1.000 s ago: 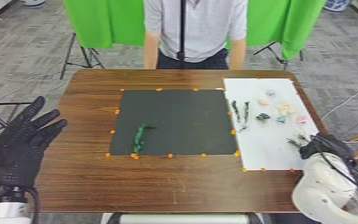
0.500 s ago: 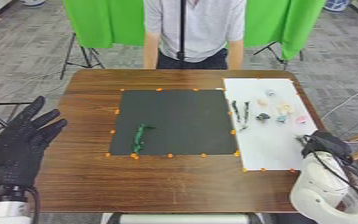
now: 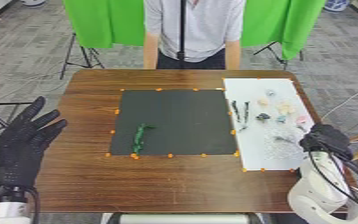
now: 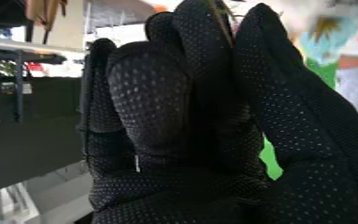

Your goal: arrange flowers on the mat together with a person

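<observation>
The right hand (image 3: 325, 139) is at the white mat's (image 3: 255, 160) right edge, pinching a sprig with tiny white blossoms (image 3: 284, 146) spread over the mat. In the right wrist view, a thin stem (image 4: 222, 22) sits between thumb and fingers of the right hand (image 4: 202, 175). A green stem (image 3: 140, 139) lies on the black mat's (image 3: 180, 122) left part. On the white mat lie dark twigs (image 3: 246, 112), a dark flower (image 3: 262, 117), a blue one (image 3: 281, 119), a pink one (image 3: 302, 119) and cream flowers (image 3: 286, 108). The left hand (image 3: 17, 142) is open left of the mats.
Orange markers (image 3: 170, 155) line the mats' edges on the brown table (image 3: 158, 187). Across the table's far edge a person (image 3: 193, 30) stands with arms hanging down. Green cloth (image 3: 104, 25) hangs behind.
The right hand has shifted a little away from the robot along the white mat's right side. The white-blossomed sprig has come into sight over the mat. The left hand has kept still.
</observation>
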